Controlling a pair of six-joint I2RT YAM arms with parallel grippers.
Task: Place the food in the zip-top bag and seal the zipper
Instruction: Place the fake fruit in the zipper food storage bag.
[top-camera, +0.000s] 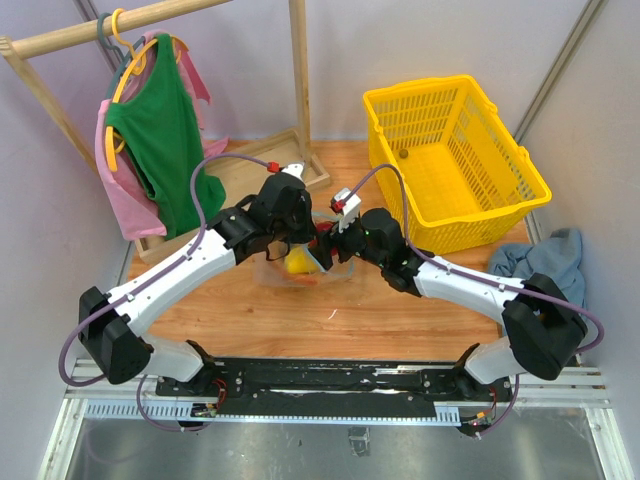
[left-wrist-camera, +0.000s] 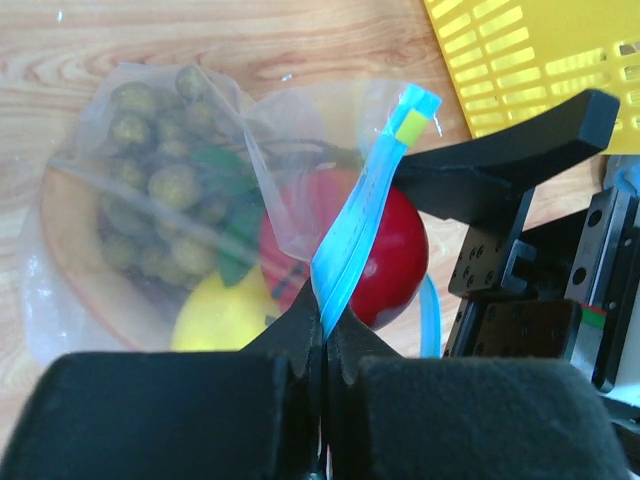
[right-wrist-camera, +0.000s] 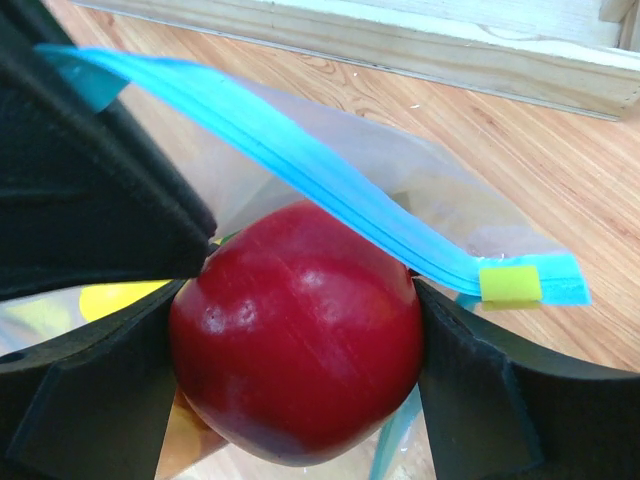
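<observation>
The clear zip-top bag (left-wrist-camera: 130, 200) lies on the wooden table between both arms and shows in the top view (top-camera: 300, 268). Inside it are a bunch of small tan-green fruits (left-wrist-camera: 165, 190) and a yellow fruit (left-wrist-camera: 215, 315). My left gripper (left-wrist-camera: 326, 325) is shut on the blue-teal zipper strip (left-wrist-camera: 355, 225) and holds that mouth edge up. My right gripper (right-wrist-camera: 295, 330) is open around a round red fruit (right-wrist-camera: 295, 340) at the bag's mouth, just under the zipper strip (right-wrist-camera: 330, 190). A small yellow tab (right-wrist-camera: 510, 283) sits at the strip's end.
A yellow plastic basket (top-camera: 455, 160) stands at the back right, close behind the right arm. A wooden clothes rack with green and pink garments (top-camera: 160, 150) stands at the back left on a wooden base (top-camera: 250, 175). A grey-blue cloth (top-camera: 545, 260) lies at the right edge.
</observation>
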